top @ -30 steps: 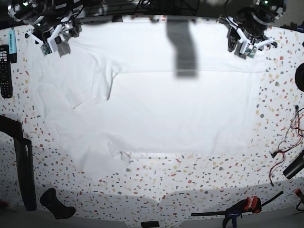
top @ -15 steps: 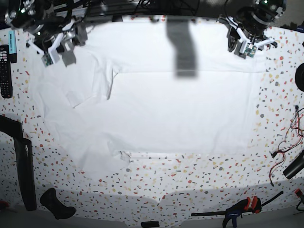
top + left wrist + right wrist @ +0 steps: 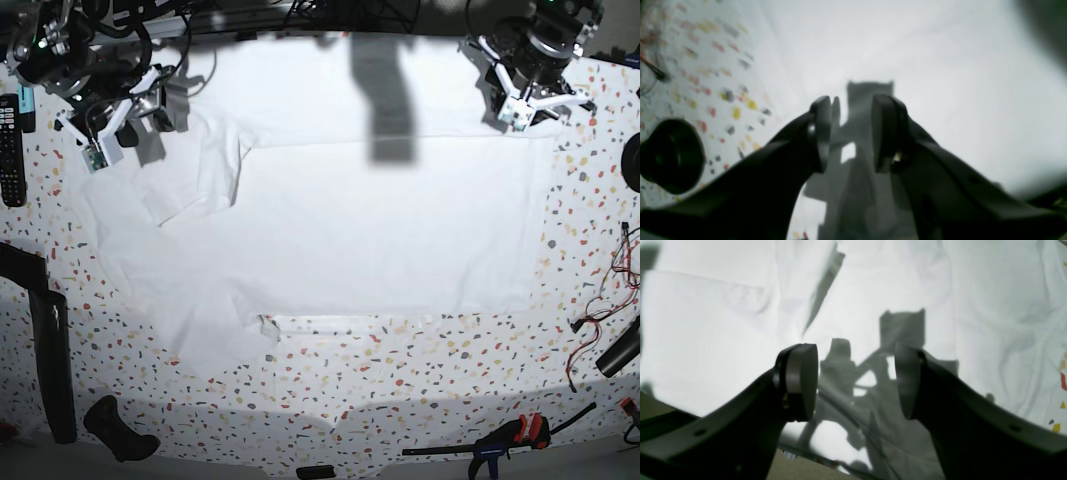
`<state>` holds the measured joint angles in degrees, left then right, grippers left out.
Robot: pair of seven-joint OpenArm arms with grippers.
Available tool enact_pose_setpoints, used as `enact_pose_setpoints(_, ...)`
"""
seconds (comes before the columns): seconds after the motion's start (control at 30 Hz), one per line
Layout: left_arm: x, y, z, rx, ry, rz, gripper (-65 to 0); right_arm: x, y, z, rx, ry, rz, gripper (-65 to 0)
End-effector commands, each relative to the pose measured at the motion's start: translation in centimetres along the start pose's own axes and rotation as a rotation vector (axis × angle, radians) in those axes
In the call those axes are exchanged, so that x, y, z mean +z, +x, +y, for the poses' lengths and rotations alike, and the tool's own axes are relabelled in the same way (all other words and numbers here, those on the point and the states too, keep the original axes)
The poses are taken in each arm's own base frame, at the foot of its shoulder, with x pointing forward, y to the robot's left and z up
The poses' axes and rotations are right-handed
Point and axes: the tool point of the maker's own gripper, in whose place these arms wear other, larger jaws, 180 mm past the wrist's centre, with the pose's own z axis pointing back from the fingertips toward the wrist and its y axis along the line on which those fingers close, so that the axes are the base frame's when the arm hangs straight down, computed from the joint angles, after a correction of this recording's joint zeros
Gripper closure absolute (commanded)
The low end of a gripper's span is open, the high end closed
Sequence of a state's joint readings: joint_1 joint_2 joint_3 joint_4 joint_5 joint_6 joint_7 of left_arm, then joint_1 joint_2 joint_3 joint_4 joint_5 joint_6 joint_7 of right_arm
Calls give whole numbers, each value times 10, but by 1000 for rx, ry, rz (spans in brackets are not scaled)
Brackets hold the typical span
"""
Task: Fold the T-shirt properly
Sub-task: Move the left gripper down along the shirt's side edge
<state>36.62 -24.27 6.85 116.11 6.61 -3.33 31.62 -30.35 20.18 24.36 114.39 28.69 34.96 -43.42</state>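
At the base view's far left a black remote control (image 3: 10,150) lies on the speckled counter (image 3: 400,380). Just right of it the right claw (image 3: 118,125) hangs over the T-shirt's sleeve end, jaws spread wide with nothing between them. The white T-shirt (image 3: 340,225) lies spread across the counter's middle, a sleeve folded in at left. At the upper right the left claw (image 3: 528,95) hovers over the shirt's corner, jaws parted around empty air. Red wires (image 3: 600,310) trail at the right edge.
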Motion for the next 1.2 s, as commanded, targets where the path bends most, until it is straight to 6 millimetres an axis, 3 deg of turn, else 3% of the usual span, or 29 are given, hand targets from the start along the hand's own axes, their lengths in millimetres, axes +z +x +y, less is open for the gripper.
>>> enact_pose_setpoints(0.0,2,9,6,-12,16,-33,-200,4,10,-1,15,1,-36,-357)
enact_pose_setpoints(0.17,0,8,8,-12,21,-17,-200,4,10,-1,16,1,-35,-357)
enact_pose_setpoints(0.27,-5,25,14,-17,34,-86,-200,3,13,-1,15,2,-48,-357)
enact_pose_setpoints(0.33,-19,35,20,-16,20,-97,-200,4,17,2,2,17,-69,-357)
enact_pose_setpoints(0.47,-53,63,48,67,33,-118,-200,3,32,5,-20,45,-125,-357)
enact_pose_setpoints(0.67,-85,122,89,87,38,-212,-203,2,44,2,-12,38,-161,-357)
enact_pose_setpoints(0.77,-103,143,121,98,87,-222,-222,2,47,1,-10,36,-171,-357)
enact_pose_setpoints(0.93,-139,158,167,245,93,-187,-260,2,49,1,-9,35,-176,-357)
enact_pose_setpoints(1.17,-181,161,184,514,-137,-94,-267,1,44,1,-9,35,-145,-357)
